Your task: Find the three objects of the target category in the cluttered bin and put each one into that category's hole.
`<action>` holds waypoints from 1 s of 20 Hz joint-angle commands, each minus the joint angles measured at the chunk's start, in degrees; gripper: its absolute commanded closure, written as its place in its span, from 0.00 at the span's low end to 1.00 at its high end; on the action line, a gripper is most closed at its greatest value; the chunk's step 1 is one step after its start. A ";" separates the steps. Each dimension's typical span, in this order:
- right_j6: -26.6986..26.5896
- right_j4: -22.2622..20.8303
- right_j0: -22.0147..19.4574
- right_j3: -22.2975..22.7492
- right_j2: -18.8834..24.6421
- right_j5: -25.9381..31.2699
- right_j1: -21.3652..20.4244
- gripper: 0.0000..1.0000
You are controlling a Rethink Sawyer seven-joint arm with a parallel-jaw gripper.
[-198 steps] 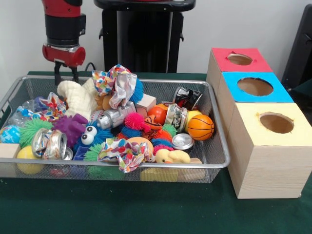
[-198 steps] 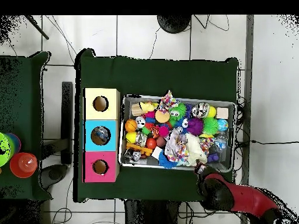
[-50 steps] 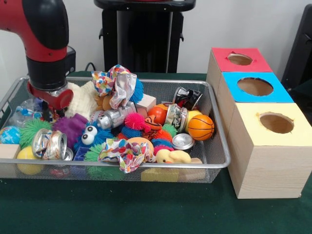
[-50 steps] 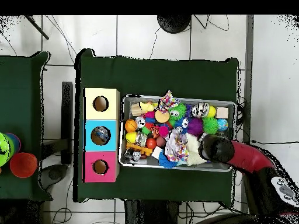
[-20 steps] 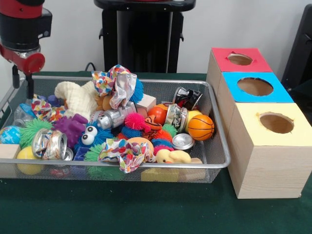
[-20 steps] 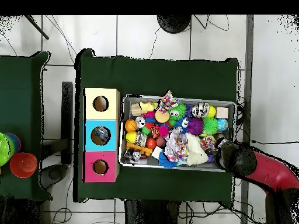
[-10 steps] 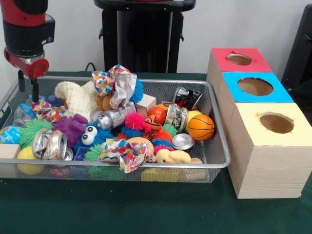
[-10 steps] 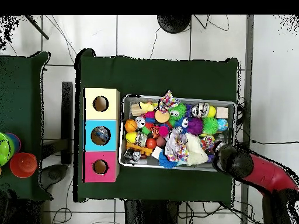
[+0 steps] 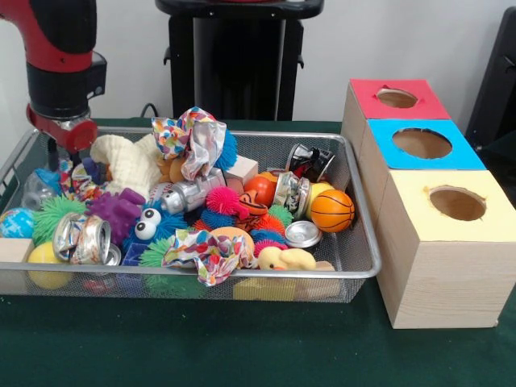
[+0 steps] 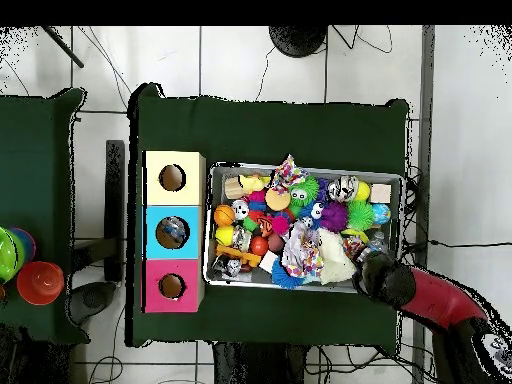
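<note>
- Green cloth covered the desk (image 9: 242, 347), with bare cloth in front of the bin and between the bin and the boxes.
- Silver wire mesh formed the bin (image 9: 359, 242), wide and shallow, its long axis running across the front view; it was packed almost rim to rim with toys, crushed cans and paper wads, leaving little free room inside.
- Three wooden boxes stood in a row just beside the bin's end: red top (image 9: 399, 98), blue top (image 9: 422, 143) and yellow top (image 9: 457, 203), each with a round hole facing up.
- Red and black, the arm (image 9: 60, 56) came down over the far corner of the bin at the front view's left; from overhead it reached in across the bin's corner (image 10: 430, 300).
- Below the arm's red collar the gripper (image 9: 58, 157) hung low among the clutter beside the cream plush toy (image 9: 129, 165) and a patterned paper wad (image 9: 76, 181); whether it was open or closed, or held anything, could not be told.
- One clear plastic bottle (image 9: 36, 192) lay against the bin's left end wall, just beside the gripper; its long axis could not be made out.
</note>
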 commanded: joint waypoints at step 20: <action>8.38 5.82 7.21 2.47 -5.00 1.31 -2.74 0.00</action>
